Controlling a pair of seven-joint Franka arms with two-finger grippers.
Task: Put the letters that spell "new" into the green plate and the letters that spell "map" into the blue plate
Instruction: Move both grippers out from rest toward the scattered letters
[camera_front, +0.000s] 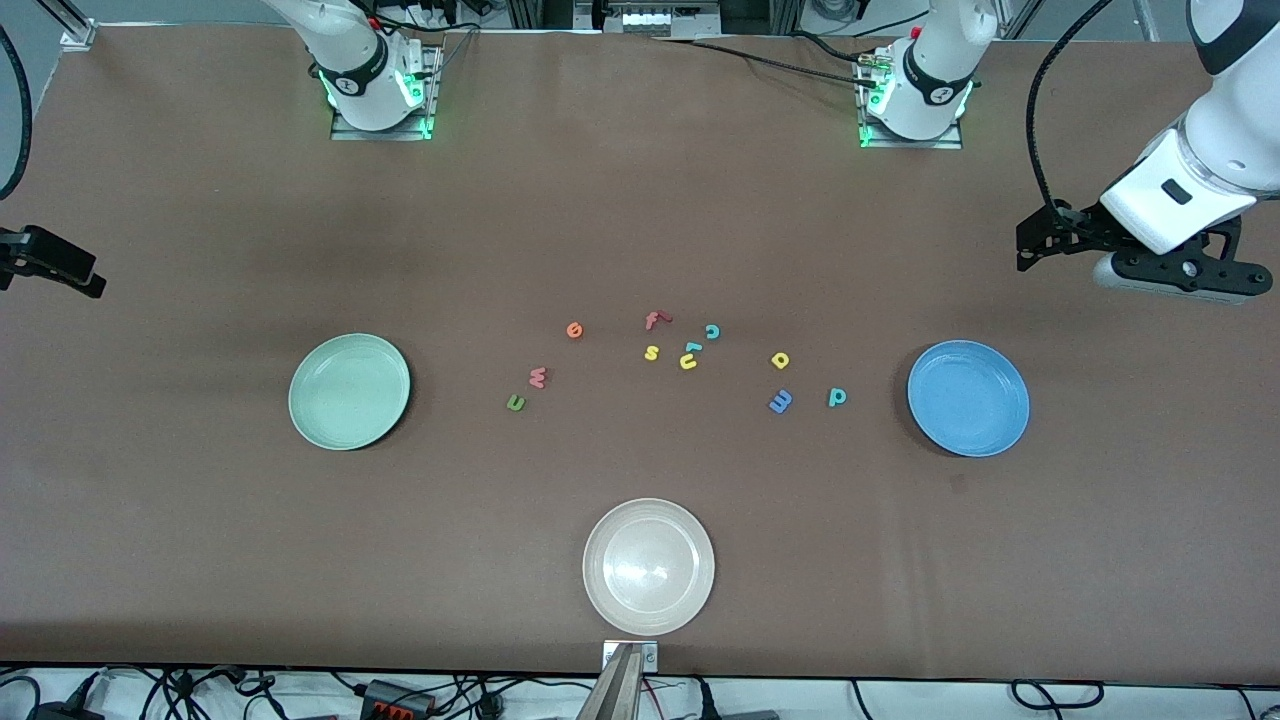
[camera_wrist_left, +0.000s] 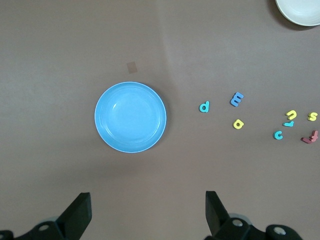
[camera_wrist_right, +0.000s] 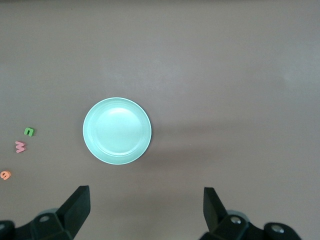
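Note:
The green plate lies toward the right arm's end and holds nothing. The blue plate lies toward the left arm's end, also bare. Between them lie the green n, red-pink w, orange e, blue m, yellow a and teal p. My left gripper hangs open over bare table by the blue plate. My right gripper hangs open over bare table by the green plate.
A white-beige plate sits near the table's front edge. Spare letters cluster mid-table: a red f, a teal c, a yellow s and a yellow u.

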